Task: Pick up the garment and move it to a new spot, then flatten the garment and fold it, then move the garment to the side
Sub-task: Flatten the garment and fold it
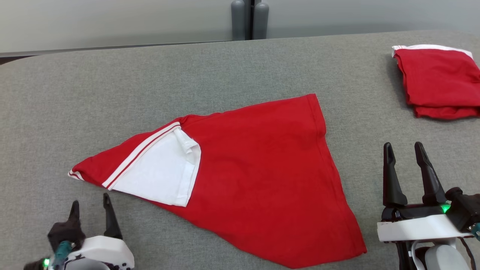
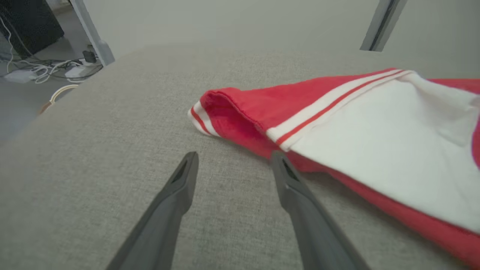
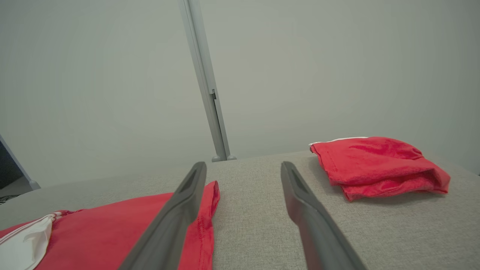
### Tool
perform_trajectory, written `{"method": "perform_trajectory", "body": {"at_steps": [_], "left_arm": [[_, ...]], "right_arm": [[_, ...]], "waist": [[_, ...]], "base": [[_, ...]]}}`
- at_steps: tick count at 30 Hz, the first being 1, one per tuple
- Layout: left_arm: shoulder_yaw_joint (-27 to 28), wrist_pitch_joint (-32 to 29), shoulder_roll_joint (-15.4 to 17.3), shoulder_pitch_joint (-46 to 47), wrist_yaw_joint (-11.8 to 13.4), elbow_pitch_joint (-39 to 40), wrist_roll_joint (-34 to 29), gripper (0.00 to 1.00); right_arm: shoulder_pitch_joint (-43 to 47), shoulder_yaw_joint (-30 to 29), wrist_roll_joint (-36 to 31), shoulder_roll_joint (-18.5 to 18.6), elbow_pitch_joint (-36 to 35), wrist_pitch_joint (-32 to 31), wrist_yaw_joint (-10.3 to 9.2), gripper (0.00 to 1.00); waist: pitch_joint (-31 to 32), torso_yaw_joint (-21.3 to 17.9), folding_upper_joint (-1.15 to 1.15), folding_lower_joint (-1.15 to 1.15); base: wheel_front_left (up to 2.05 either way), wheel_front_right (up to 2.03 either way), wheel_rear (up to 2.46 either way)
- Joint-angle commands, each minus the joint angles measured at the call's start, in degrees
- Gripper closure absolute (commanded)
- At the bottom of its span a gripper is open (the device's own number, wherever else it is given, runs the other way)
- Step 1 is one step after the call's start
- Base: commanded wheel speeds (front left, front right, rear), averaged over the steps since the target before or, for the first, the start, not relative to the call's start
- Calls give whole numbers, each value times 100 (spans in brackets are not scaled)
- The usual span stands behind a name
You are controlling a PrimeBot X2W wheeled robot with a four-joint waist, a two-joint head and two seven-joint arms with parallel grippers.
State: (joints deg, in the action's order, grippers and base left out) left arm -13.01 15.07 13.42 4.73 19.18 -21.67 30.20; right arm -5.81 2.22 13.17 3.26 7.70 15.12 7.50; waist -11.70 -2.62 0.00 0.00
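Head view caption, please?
Red garment with white panel lies on grey fabric table; left gripper and right gripper beside it, jaws open.

White wrist housings [image 1: 420, 228], dark tapered jaws.
Each bears a green light [image 1: 445, 207]; teal cable [image 1: 62, 250] on left housing [image 1: 107, 250], black block [image 1: 465, 206] on right housing [image 1: 412, 229].

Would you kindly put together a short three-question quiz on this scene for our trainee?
1. True or false: the left pincer is shut.
2. On the table, what lies at the far right? A: folded red garment; B: blue towel; C: box.
3. Fill in: the panel exposed on the spread shirt is ___.
Key: 1 false; 2 A; 3 white.
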Motion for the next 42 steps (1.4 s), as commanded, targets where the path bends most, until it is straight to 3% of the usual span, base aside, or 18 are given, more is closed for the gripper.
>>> {"method": "perform_trajectory", "body": {"at_steps": [1, 4, 7, 10, 19, 27, 28, 30, 33, 34, 35, 37, 42], "left_arm": [[-33, 11, 103, 40, 49, 149, -255, 0], [-435, 5, 62, -14, -6, 680, -1008, 0], [-1116, 2, 230, 13, 2, 858, -1900, 0], [-1512, -210, 233, 127, -100, 758, -2237, 0], [-1881, -440, 210, 355, -471, 359, -2274, 0], [-2016, -625, 191, 429, -520, 183, -2282, 0], [-2013, -611, 186, 424, -498, 167, -2284, 5], [-2001, -584, 183, 449, -451, 124, -2286, 46], [-1975, -573, 202, 527, -430, 36, -2270, 68], [-1975, -573, 202, 527, -430, 36, -2270, 68], [-1959, -541, 211, 554, -426, 15, -2258, 75], [-1931, -483, 222, 569, -427, 0, -2221, 99], [-1922, -361, 236, 632, -483, -7, -2160, 100]], "right_arm": [[45, -16, 25, 38, 1, 3, -3, 0], [77, -10, 22, 69, 33, 4, -3, 0], [78, 28, 23, 76, 68, 4, -3, 0], [56, 46, 31, 69, 93, 3, -3, 0], [53, 118, 79, 64, 136, 3, -3, 0], [49, 93, 89, 62, 117, 3, -3, 0], [42, 96, 80, 60, 111, 3, -3, 0], [41, 117, 75, 56, 109, 3, -3, 0], [40, 126, 79, 52, 107, 3, -3, 0], [40, 126, 79, 52, 107, 3, -3, 0], [35, 130, 85, 50, 102, 3, -3, 0], [18, 133, 89, 56, 97, 3, -3, 0], [-3, 146, 93, 87, 84, 3, -3, 0]], "waist": [[6, 17, 0, 0], [25, 59, 0, 0], [49, 65, 0, 0], [72, 59, 0, 0], [96, -77, 0, 0], [59, -123, 0, 0], [52, -119, 0, 0], [44, -107, 0, 0], [34, -84, 0, 0], [34, -84, 0, 0], [29, -77, 0, 0], [21, -64, 0, 0], [1, -27, 0, 0]], "base": [[0, 0, 0], [0, 0, 0], [0, 0, 0], [0, 0, 0], [0, 0, 0], [0, 0, 0], [0, 0, 0], [0, 0, 0], [0, 0, 0], [0, 0, 0], [0, 0, 0], [0, 0, 0], [0, 0, 0]]}}
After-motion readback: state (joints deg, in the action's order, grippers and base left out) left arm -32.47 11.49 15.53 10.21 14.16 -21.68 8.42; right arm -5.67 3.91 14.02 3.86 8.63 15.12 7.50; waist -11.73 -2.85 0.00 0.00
